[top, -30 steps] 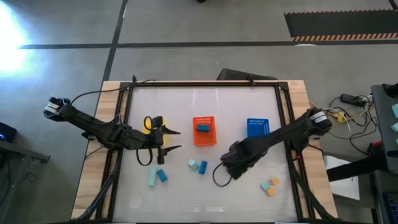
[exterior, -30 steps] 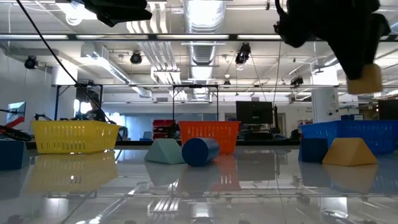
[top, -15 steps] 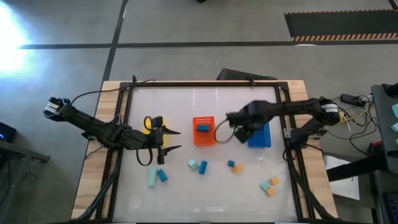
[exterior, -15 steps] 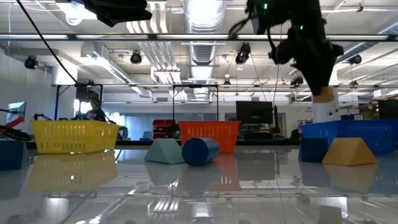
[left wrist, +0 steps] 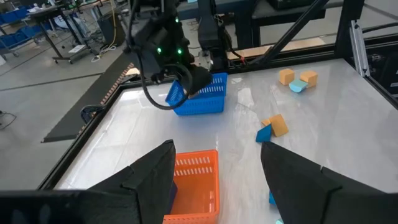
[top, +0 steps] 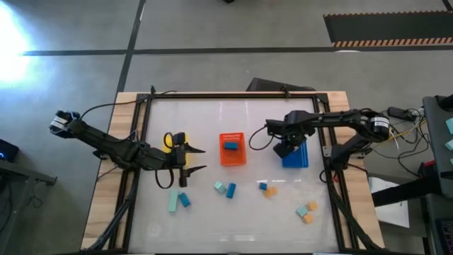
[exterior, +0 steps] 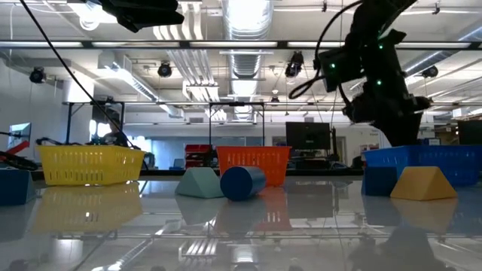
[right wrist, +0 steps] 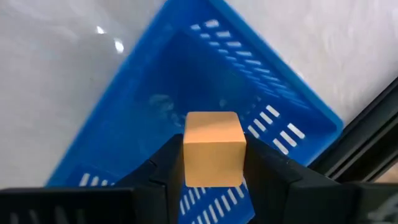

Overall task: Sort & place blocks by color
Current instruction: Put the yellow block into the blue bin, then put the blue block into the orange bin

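Three slotted plastic baskets are seen on the glossy white desk: a yellow basket, an orange basket with one blue block inside, and a blue basket. An orange cube, smooth and matte, is pinched between the right gripper fingers, directly over the blue basket. The left gripper fingers are spread wide, just beside the yellow basket. Nine loose blocks are scattered on the desk: three teal, three blue, three orange, one being a blue wedge.
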Action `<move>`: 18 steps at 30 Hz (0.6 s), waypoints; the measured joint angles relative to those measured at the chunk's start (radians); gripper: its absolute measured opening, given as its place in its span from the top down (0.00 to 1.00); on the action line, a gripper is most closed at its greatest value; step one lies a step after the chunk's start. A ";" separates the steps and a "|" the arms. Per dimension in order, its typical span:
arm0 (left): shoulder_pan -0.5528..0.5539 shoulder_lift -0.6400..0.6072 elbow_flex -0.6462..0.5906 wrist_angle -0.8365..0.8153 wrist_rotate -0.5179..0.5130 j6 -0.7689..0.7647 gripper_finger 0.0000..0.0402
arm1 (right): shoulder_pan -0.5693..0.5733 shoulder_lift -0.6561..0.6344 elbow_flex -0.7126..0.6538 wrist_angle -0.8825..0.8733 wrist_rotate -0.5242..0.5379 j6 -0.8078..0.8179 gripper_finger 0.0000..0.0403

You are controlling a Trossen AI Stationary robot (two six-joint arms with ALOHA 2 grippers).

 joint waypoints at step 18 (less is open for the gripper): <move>0.000 0.000 0.000 0.000 0.000 0.000 0.45 | 0.000 -0.001 0.009 0.042 0.008 -0.017 0.53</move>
